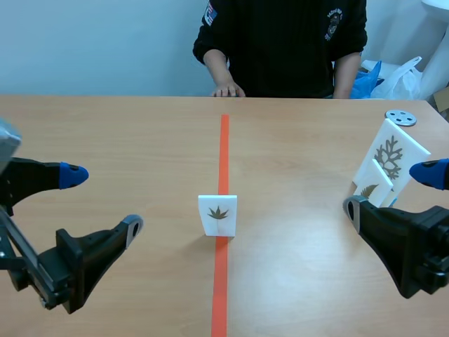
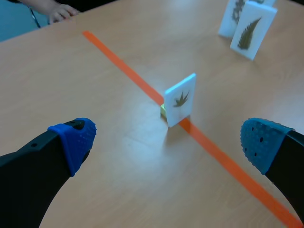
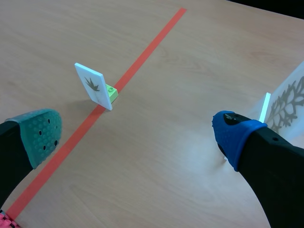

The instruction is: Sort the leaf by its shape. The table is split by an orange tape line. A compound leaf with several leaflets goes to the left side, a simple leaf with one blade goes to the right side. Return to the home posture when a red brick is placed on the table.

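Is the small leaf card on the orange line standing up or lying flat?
Upright. The leaf card stands on edge on the orange tape line, with a small green block at its back.

1. The counter [image 1: 126, 140] looks like pale wood, smooth with a soft sheen.
2. The central leaf card [image 1: 217, 215] is smooth, white and stiff; its green base [image 3: 112, 92] looks plastic.
3. At 2 o'clock, a disc [image 1: 400, 117] looks like grey metal.

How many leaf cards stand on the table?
3. The middle card stands on the tape line; the large card and the small card before it stand on the right side. Others may be hidden.
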